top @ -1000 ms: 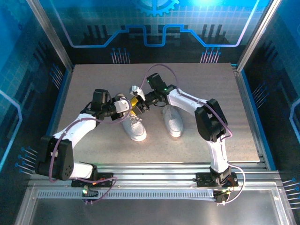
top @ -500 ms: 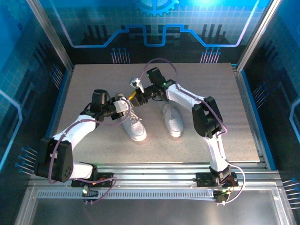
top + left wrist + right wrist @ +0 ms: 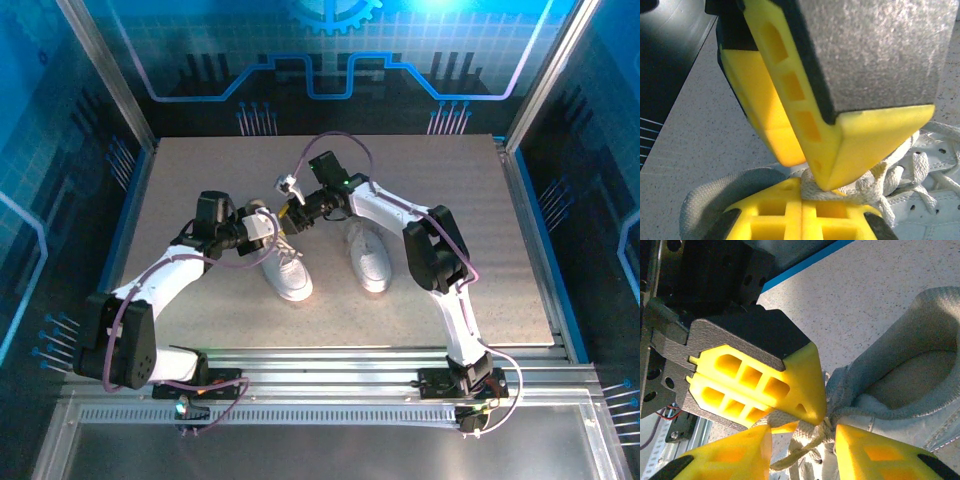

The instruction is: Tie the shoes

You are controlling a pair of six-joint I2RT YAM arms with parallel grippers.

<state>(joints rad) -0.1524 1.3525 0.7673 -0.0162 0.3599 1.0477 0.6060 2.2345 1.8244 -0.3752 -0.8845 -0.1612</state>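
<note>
Two white sneakers lie mid-table, the left shoe [image 3: 288, 272] and the right shoe [image 3: 368, 256]. My left gripper [image 3: 275, 229] sits over the left shoe's grey collar [image 3: 705, 197]. It is shut on a strand of white lace [image 3: 816, 191], which is pinched at the tips of my left gripper [image 3: 801, 200]. My right gripper [image 3: 297, 212] meets it from the far side. The open jaws of my right gripper [image 3: 802, 452] straddle the lace knot [image 3: 815, 432] by the shoe's grey opening [image 3: 900, 375]. One right finger [image 3: 860, 135] presses down right over the left gripper's tips.
The grey speckled tabletop [image 3: 200, 170] stretches out around both shoes. A blue-edged rail [image 3: 128, 215] and metal frame posts border it on the left, with the same on the right. Loose lace loops [image 3: 920, 165] lie over the left shoe's tongue.
The right arm's wrist and gripper have shifted a little toward the far left over the left shoe. The left arm and both shoes stay put.
</note>
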